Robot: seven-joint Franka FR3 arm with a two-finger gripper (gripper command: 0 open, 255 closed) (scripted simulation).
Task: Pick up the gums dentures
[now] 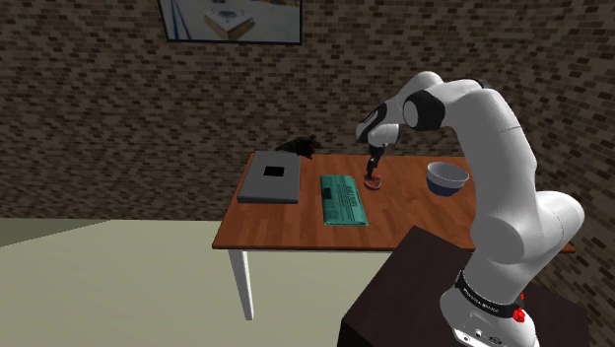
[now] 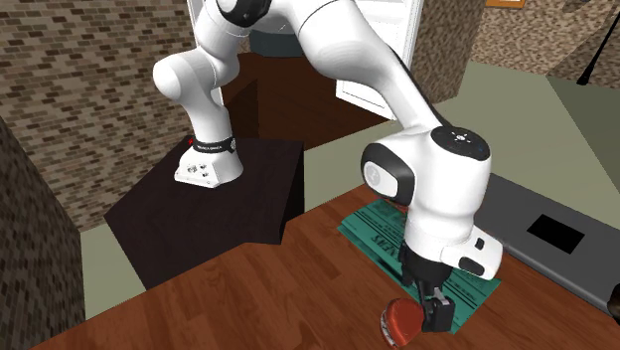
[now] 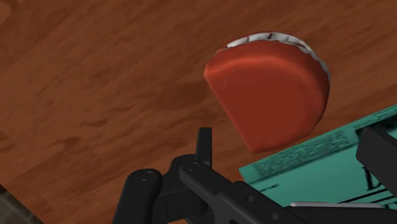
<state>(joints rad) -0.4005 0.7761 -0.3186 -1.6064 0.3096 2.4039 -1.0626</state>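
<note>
Fingers (image 3: 203, 145) apart, downward, near dentures (image 3: 270, 89)

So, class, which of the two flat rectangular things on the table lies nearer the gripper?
The teal printed booklet, beside the gripper; the plain grey slab lies farther toward the shoulder view's left.

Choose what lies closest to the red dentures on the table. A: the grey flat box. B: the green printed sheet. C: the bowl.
B: in the wrist view the green printed sheet lies right beside the red dentures; the bowl and the grey flat box sit farther off in the shoulder view.
</note>
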